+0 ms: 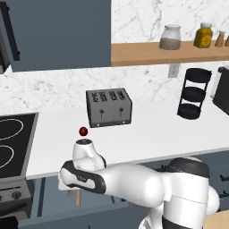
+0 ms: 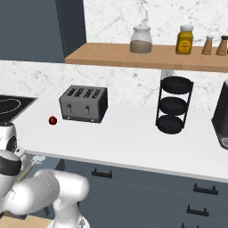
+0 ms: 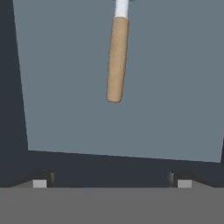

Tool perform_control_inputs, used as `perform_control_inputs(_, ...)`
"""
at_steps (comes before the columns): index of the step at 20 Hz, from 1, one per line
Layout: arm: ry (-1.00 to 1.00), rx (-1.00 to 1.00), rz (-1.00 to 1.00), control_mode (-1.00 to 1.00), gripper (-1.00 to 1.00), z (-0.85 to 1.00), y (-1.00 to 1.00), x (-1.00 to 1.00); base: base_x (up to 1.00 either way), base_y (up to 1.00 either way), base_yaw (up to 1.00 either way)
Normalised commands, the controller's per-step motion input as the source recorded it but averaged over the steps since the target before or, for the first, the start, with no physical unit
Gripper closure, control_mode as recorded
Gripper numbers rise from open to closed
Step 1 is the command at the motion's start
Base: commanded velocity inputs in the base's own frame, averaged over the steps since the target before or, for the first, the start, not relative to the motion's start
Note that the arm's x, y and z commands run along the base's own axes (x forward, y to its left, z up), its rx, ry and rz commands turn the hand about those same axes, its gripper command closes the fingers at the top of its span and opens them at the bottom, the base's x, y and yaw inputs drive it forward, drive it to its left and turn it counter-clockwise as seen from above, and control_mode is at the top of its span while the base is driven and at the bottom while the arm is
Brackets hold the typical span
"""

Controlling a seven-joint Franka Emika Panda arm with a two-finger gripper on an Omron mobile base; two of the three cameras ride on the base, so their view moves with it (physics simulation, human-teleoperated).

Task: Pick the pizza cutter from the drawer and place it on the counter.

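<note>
The pizza cutter (image 3: 117, 59) lies flat on the blue-grey floor of the open drawer (image 3: 175, 87). Its tan wooden handle points toward the hand and its white neck runs off the top edge. My gripper (image 3: 111, 183) hangs open above the drawer with the handle's end ahead of it, between the lines of the two fingertips (image 3: 39, 183), apart from both. In the left base view the arm reaches down past the front edge of the white counter (image 1: 152, 134), and the pizza cutter's tan handle (image 1: 78, 197) shows under the hand. From the right, the pizza cutter (image 2: 31, 165) lies just below the counter (image 2: 124, 138).
On the counter stand a grey toaster (image 1: 108, 107), a small dark red ball (image 1: 83, 131) and a black tiered rack (image 1: 194, 93). A black stovetop (image 1: 11, 143) is at the left. A wooden shelf (image 1: 165, 51) above carries jars. Closed drawer fronts with dark handles (image 2: 205, 190) are at the right.
</note>
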Motion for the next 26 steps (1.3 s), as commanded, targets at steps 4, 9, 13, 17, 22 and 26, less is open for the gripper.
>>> perform_control_inputs(4, 0.07, -0.11, 0.0, -1.0, -1.0, -0.6, 0.23, 0.07, 0.0, 0.0, 0.0)
perform_control_inputs(9, 0.15, -0.1, 0.0, -1.0, -1.0, -0.58, 0.1, 0.0, 0.0, 0.0, 0.0)
perform_control_inputs(13, 0.12, -0.04, 0.0, -1.0, -1.0, -0.38, 0.04, -0.33, 0.0, 0.0, 0.0)
perform_control_inputs(17, 0.2, 0.0, 0.01, -1.0, -1.0, -0.19, 0.01, -0.88, 0.0, 0.0, 0.0)
perform_control_inputs(22, 0.26, 0.0, 0.09, -1.0, -1.0, -0.02, 0.03, -1.0, 0.0, 0.0, 0.0)
perform_control_inputs(26, 0.34, -0.02, 0.14, -1.0, -1.0, 0.0, 0.13, -1.0, 0.0, 0.0, 0.0)
